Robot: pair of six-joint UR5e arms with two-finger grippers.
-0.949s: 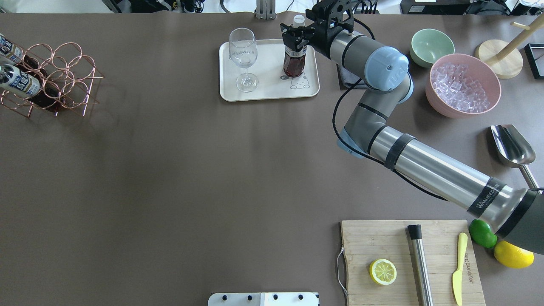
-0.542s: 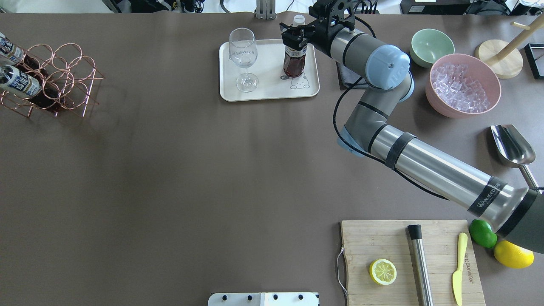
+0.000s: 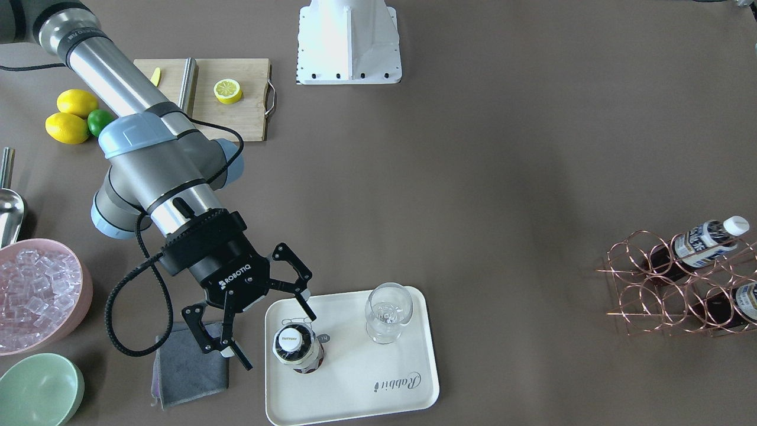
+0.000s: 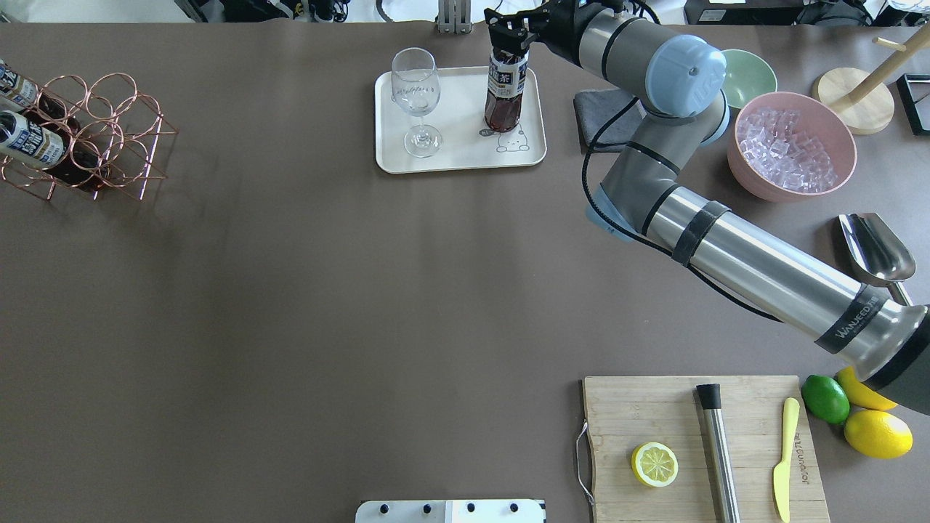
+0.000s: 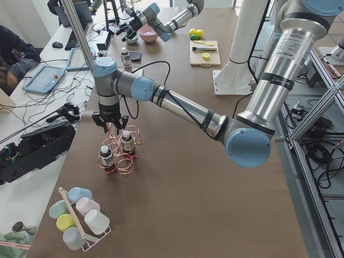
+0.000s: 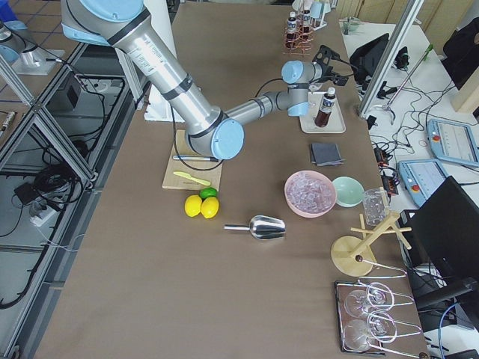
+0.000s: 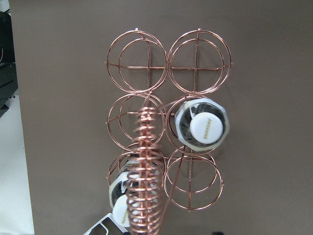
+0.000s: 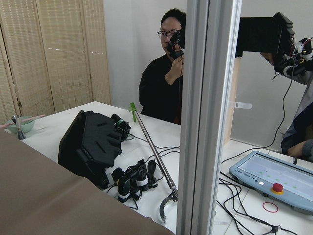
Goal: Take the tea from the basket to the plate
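R gripper [image 3: 279, 341] wide open, off tea [image 3: 291, 346] upright on plate [image 3: 355, 384]. L gripper [image 5: 111, 122]: open, can't tell how far, empty.

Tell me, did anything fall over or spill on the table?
No, nothing stands out. The tea bottle stands upright on the white tray, apart from the upright glass, with no spill showing. The right tool is open near the bottle's cap. Two more bottles sit in the wire basket.

"Rabbit" on the plate [image 3: 355, 361], "ROBOTIQ" on the right gripper [image 3: 280, 343], "SUNTORY" on the cap of the tea [image 3: 289, 345]
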